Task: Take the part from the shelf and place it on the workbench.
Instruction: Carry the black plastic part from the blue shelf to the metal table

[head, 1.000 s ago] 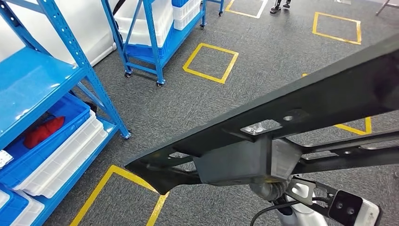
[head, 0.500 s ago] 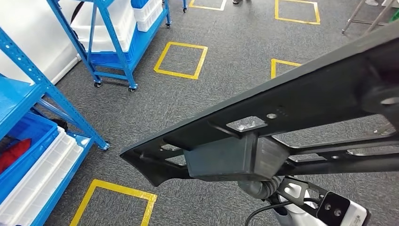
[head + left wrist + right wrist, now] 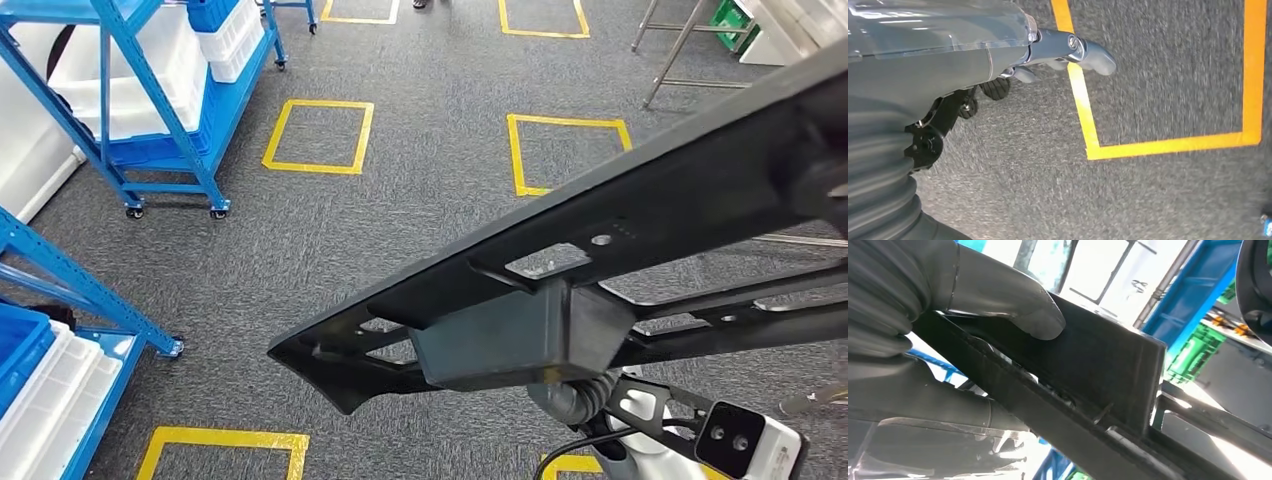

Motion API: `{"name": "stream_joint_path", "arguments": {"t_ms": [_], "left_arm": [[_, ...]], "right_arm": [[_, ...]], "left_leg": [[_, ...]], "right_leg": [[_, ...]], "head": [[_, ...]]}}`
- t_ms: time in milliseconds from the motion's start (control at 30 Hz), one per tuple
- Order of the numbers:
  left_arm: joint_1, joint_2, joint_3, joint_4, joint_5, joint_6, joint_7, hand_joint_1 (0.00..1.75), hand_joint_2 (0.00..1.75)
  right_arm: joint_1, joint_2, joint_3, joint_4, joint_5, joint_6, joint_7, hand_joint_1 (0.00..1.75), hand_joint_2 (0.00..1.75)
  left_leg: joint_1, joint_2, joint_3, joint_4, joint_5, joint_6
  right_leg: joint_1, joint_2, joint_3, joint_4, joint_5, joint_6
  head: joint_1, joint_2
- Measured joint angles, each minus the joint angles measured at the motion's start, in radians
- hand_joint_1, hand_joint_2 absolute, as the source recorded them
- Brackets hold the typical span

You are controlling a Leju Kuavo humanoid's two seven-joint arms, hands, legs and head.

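The part [image 3: 640,230] is a long black frame with cut-outs and a boxy block [image 3: 510,345] under its middle. In the head view it runs slanting from lower left to the upper right edge, above the floor. My right hand [image 3: 948,330] holds it from below: in the right wrist view the grey thumb [image 3: 1013,300] presses on the flat black block [image 3: 1098,365], while the fingers wrap the bar beneath. In the head view the part hides that hand and the grey wrist [image 3: 575,400] pokes out under the block. My left hand [image 3: 998,65] hangs over the carpet, holding nothing.
A blue wheeled shelf [image 3: 150,100] with white bins [image 3: 235,40] stands at the upper left. Another blue shelf post [image 3: 70,290] with white trays [image 3: 50,390] is at the left edge. Yellow tape squares [image 3: 318,135] mark the grey carpet. Metal table legs [image 3: 670,50] stand upper right.
The whole view has swung to the right: the blue shelves slid toward the left edge and metal legs came in at the upper right. The part stays held in my right hand.
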Motion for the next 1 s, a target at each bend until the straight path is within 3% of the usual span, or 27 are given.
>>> {"name": "stream_joint_path", "arguments": {"t_ms": [67, 133, 167, 200, 233, 300, 367, 433, 500, 567, 633, 667, 700, 767, 833, 900, 967, 1000], "left_arm": [[0.000, -0.001, 0.000, 0.000, 0.000, -0.002, -0.006, 0.00, 1.75], [0.002, -0.001, 0.000, 0.000, 0.000, -0.003, -0.010, 0.00, 1.75], [0.001, -0.001, 0.000, 0.000, 0.000, -0.003, -0.011, 0.00, 1.75], [0.000, -0.001, 0.000, 0.000, 0.000, -0.004, -0.013, 0.00, 1.75], [-0.002, -0.001, 0.000, 0.000, 0.000, -0.005, -0.013, 0.00, 1.75], [-0.005, -0.001, 0.000, 0.000, 0.000, -0.007, -0.014, 0.00, 1.75], [-0.006, -0.001, 0.000, 0.001, 0.000, -0.009, -0.015, 0.00, 1.75], [-0.009, -0.002, 0.000, 0.002, 0.000, -0.010, -0.015, 0.00, 1.75], [-0.012, -0.003, 0.001, 0.002, 0.000, -0.010, -0.015, 0.00, 1.75], [-0.011, -0.004, 0.002, 0.003, -0.001, -0.009, -0.016, 0.00, 1.75], [-0.007, -0.004, 0.005, 0.003, -0.001, -0.006, -0.017, 0.00, 1.75], [-0.006, -0.004, 0.006, 0.003, -0.001, -0.003, -0.017, 0.00, 1.75], [-0.006, -0.004, 0.008, 0.003, 0.000, 0.000, -0.016, 0.00, 1.75], [-0.006, -0.005, 0.012, 0.003, 0.000, 0.003, -0.013, 0.00, 1.75], [-0.007, -0.005, 0.020, 0.003, 0.000, 0.005, -0.011, 0.00, 1.75], [-0.009, -0.005, 0.025, 0.003, -0.001, 0.006, -0.010, 0.00, 1.75], [-0.014, -0.005, 0.028, 0.003, 0.000, 0.005, -0.010, 0.00, 1.75], [-0.016, -0.005, 0.029, 0.003, 0.000, 0.004, -0.010, 0.00, 1.75]], "right_arm": [[0.002, -0.008, -0.010, 0.000, -0.006, 0.008, 0.000, 1.75, 1.75], [0.004, -0.009, -0.013, 0.002, -0.001, 0.009, 0.000, 1.75, 1.75], [0.006, -0.009, -0.013, 0.004, 0.005, 0.007, 0.000, 1.75, 1.75], [0.007, -0.008, -0.012, 0.005, 0.012, 0.004, 0.000, 1.75, 1.75], [0.009, -0.007, -0.011, 0.005, 0.021, -0.001, 0.000, 1.75, 1.75], [0.010, -0.004, -0.006, 0.005, 0.036, -0.010, 0.000, 1.75, 1.75], [0.011, 0.000, -0.001, 0.005, 0.042, -0.016, 0.000, 1.75, 1.75], [0.014, 0.003, 0.004, 0.005, 0.046, -0.018, 0.000, 1.75, 1.75], [0.014, 0.008, 0.009, 0.006, 0.050, -0.018, 0.000, 1.75, 1.75], [0.011, 0.019, 0.015, 0.009, 0.052, -0.018, 0.000, 1.75, 1.75], [0.013, 0.034, 0.022, 0.015, 0.055, -0.017, 0.000, 1.75, 1.75], [0.015, 0.042, 0.025, 0.018, 0.056, -0.016, 0.001, 1.75, 1.75], [0.018, 0.050, 0.026, 0.019, 0.056, -0.015, 0.001, 1.75, 1.75], [0.022, 0.066, 0.027, 0.020, 0.053, -0.011, 0.003, 1.75, 1.75], [0.022, 0.081, 0.027, 0.021, 0.044, 0.001, 0.008, 1.75, 1.75], [0.021, 0.091, 0.027, 0.023, 0.029, 0.015, 0.014, 1.75, 1.75], [0.022, 0.096, 0.026, 0.025, 0.017, 0.023, 0.017, 1.75, 1.75], [0.023, 0.097, 0.025, 0.027, 0.011, 0.026, 0.017, 1.75, 1.75]], "left_leg": [[-0.003, 0.027, 0.002, -0.006, 0.002, 0.011], [-0.008, 0.056, 0.002, -0.006, 0.000, 0.015], [-0.009, 0.069, 0.003, -0.006, -0.001, 0.016], [-0.010, 0.082, 0.003, -0.005, -0.003, 0.015], [-0.010, 0.093, 0.006, -0.005, -0.005, 0.013], [-0.013, 0.111, 0.012, -0.003, -0.011, 0.006], [-0.018, 0.127, 0.016, -0.002, -0.017, -0.005], [-0.019, 0.145, 0.022, -0.004, -0.021, -0.015], [-0.015, 0.126, 0.019, 0.015, -0.040, -0.026], [-0.010, 0.076, -0.020, 0.105, -0.093, -0.032], [-0.010, 0.050, -0.086, 0.237, -0.147, -0.036], [-0.010, 0.046, -0.108, 0.275, -0.152, -0.037], [-0.009, 0.045, -0.113, 0.276, -0.136, -0.037], [-0.006, 0.031, -0.075, 0.174, -0.062, -0.036], [-0.002, -0.012, -0.026, 0.058, -0.014, -0.033], [-0.003, -0.034, -0.010, 0.019, -0.011, -0.025], [-0.004, -0.014, -0.007, 0.012, -0.006, -0.013], [-0.003, -0.003, -0.005, 0.007, -0.002, -0.007]], "right_leg": [[0.001, -0.063, -0.047, 0.098, -0.056, 0.008], [-0.003, -0.086, -0.106, 0.219, -0.106, 0.015], [-0.005, -0.090, -0.119, 0.245, -0.108, 0.016], [-0.007, -0.093, -0.112, 0.234, -0.093, 0.017], [-0.008, -0.102, -0.084, 0.184, -0.064, 0.016], [-0.001, -0.144, -0.010, 0.049, -0.012, 0.009], [0.008, -0.167, 0.024, -0.021, 0.001, -0.003], [0.011, -0.148, 0.024, -0.027, 0.002, -0.016], [0.008, -0.127, 0.027, -0.035, 0.006, -0.029], [0.005, -0.106, 0.030, -0.040, 0.010, -0.039], [0.006, -0.082, 0.030, -0.040, 0.010, -0.043], [0.006, -0.068, 0.030, -0.038, 0.009, -0.043], [0.006, -0.054, 0.030, -0.036, 0.009, -0.043], [0.005, -0.027, 0.031, -0.030, 0.006, -0.040], [0.005, -0.002, 0.026, -0.022, 0.003, -0.032], [0.003, 0.020, 0.018, -0.018, 0.005, -0.020], [-0.001, 0.031, 0.013, -0.019, 0.008, -0.009], [0.000, 0.015, 0.008, -0.008, 0.000, -0.004]], "head": [[0.000, 0.000], [0.000, 0.000], [0.000, 0.000], [0.000, 0.000], [0.000, 0.000], [0.000, 0.000], [0.000, 0.000], [0.000, 0.000], [0.000, 0.000], [0.000, 0.000], [0.000, 0.000], [0.000, 0.000], [0.000, 0.000], [0.000, 0.000], [0.000, 0.000], [0.000, 0.000], [0.000, 0.000], [0.000, 0.000]]}}
